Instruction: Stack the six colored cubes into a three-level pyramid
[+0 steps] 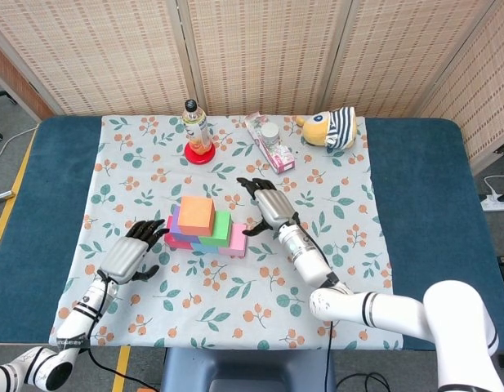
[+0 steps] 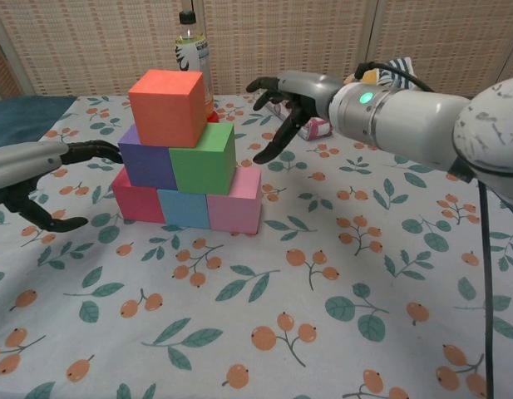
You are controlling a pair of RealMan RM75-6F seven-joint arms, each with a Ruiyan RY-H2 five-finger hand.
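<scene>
A three-level pyramid of cubes stands mid-table. The orange cube (image 1: 197,214) (image 2: 166,106) tops it, over a purple cube (image 2: 143,158) and a green cube (image 1: 218,229) (image 2: 203,158). Below lie a red cube (image 2: 138,203), a blue cube (image 2: 183,208) and a pink cube (image 1: 234,242) (image 2: 236,199). My left hand (image 1: 130,257) (image 2: 40,179) is open just left of the stack, fingertips near the purple cube. To the right of the stack my right hand (image 1: 266,205) (image 2: 291,104) hovers open, apart from the cubes.
At the back of the floral cloth (image 1: 333,269) stand a bottle (image 1: 196,126) on a red coaster, a pink packet (image 1: 268,151) with a small jar, and a striped plush toy (image 1: 329,128). Blue table (image 1: 423,188) borders the cloth on both sides.
</scene>
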